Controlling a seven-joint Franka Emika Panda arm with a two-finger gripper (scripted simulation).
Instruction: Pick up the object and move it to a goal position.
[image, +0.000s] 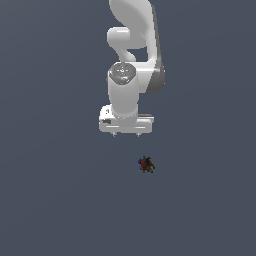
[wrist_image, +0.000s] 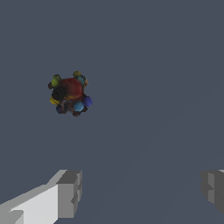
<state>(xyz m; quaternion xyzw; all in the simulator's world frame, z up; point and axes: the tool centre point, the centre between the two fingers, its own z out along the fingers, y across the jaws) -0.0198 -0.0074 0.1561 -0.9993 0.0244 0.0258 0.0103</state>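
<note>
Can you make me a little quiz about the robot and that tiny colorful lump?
1. True or false: the gripper is holding the colorful lump.
2. Are the jaws open or shut?
3. In the exterior view, the lump lies: A) directly under the gripper, B) below it in the picture and toward the exterior view's right, C) on top of the arm.

Key: 1 false, it lies apart from the gripper on the grey floor. 2 open. 3 B.

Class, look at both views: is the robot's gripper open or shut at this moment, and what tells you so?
Open. In the wrist view the two fingers stand far apart with bare floor between them, and the speckled object lies clear of the gripper, ungrasped.
</note>
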